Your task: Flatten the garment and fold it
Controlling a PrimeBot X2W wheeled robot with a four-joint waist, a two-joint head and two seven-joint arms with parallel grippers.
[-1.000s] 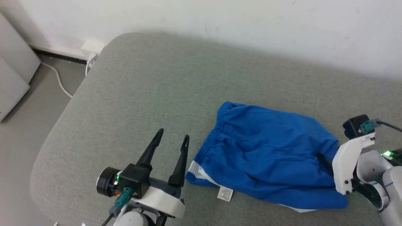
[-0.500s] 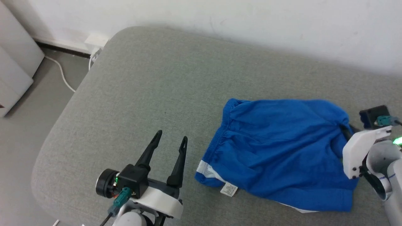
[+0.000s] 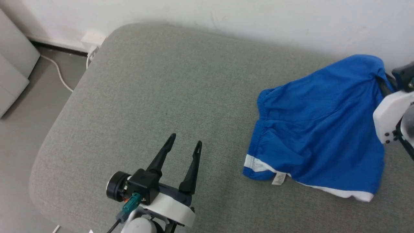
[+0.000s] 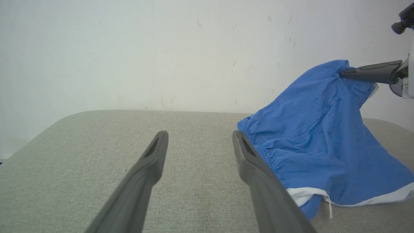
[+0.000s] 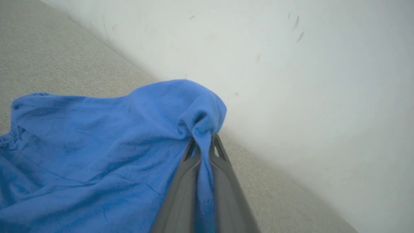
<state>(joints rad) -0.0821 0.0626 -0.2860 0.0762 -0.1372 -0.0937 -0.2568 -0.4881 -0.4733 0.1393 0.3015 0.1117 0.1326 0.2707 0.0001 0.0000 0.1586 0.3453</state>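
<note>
head view: the small bright blue fabric shorts (image 3: 323, 129) lie at the right side of the wide grey woven cushion (image 3: 145, 90), close to the pale wall (image 3: 226, 13). my right pincer (image 3: 381, 81) has one far corner pinched and raised off the cushion, so the cloth hangs from that point like a tent. the gathered waistband (image 3: 262, 129), the little white tag (image 3: 278, 178) and the white-trimmed hem (image 3: 343, 193) rest on the cushion. i judge the lift is there to let the cloth's own weight pull the creases out before flattening. my left pincer (image 3: 186, 139) hovers well apart from the shorts, fingers spread wide and empty, pointing up the cushion — placed, i'd guess, to reach for the waistband end.

left wrist view: between my two spread fingers there is bare cushion. the shorts sit off to the right, their raised corner held in the other pincer's dark fingers in front of the wall.

right wrist view: my fingers are closed to a sliver on a bunched fold of blue cloth, which wraps up and over the tips. the bite looks narrow — a hard tug might slip it.
</note>
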